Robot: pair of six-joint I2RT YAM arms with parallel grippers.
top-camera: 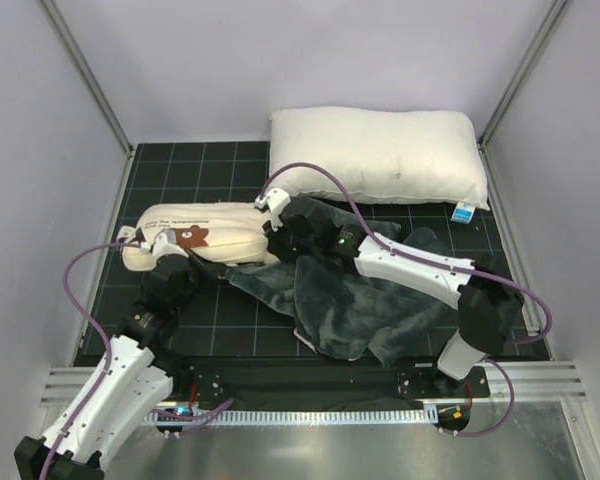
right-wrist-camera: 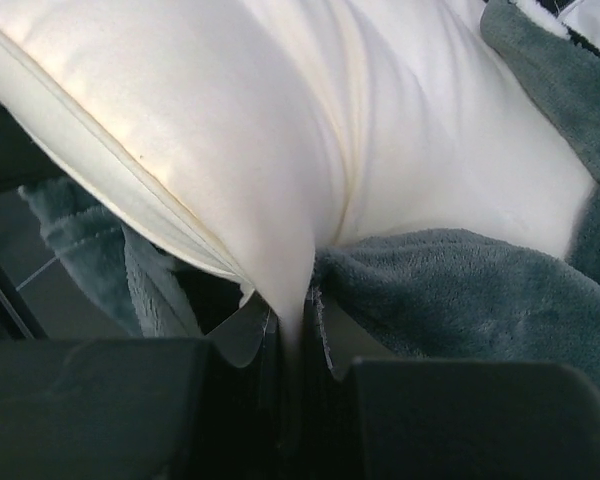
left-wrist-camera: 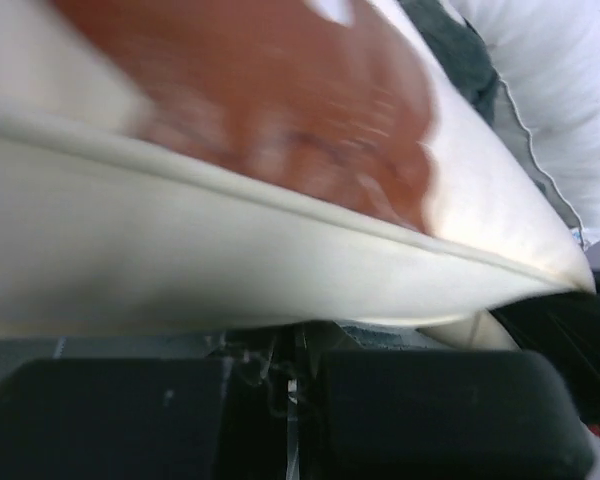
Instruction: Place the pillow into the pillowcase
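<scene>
The cream pillow (top-camera: 215, 232) lies at the left of the black mat, its brown bear face (top-camera: 190, 238) near my left gripper (top-camera: 177, 258). That gripper is shut at the pillow's near edge; in the left wrist view its tips (left-wrist-camera: 298, 340) meet under the pillow (left-wrist-camera: 180, 250). My right gripper (top-camera: 278, 222) is shut on the pillow's right end, with cream fabric (right-wrist-camera: 230, 130) pinched between its jaws (right-wrist-camera: 298, 330). The pillowcase (top-camera: 360, 300) lies crumpled, dark grey side up, in front of and under the right arm, and it touches the pillow's right end (right-wrist-camera: 460, 290).
A large plain white pillow (top-camera: 380, 155) lies at the back, with a small blue and white tag (top-camera: 464, 211) by its right corner. Grey walls and metal posts enclose the mat. A metal rail (top-camera: 310, 385) runs along the near edge.
</scene>
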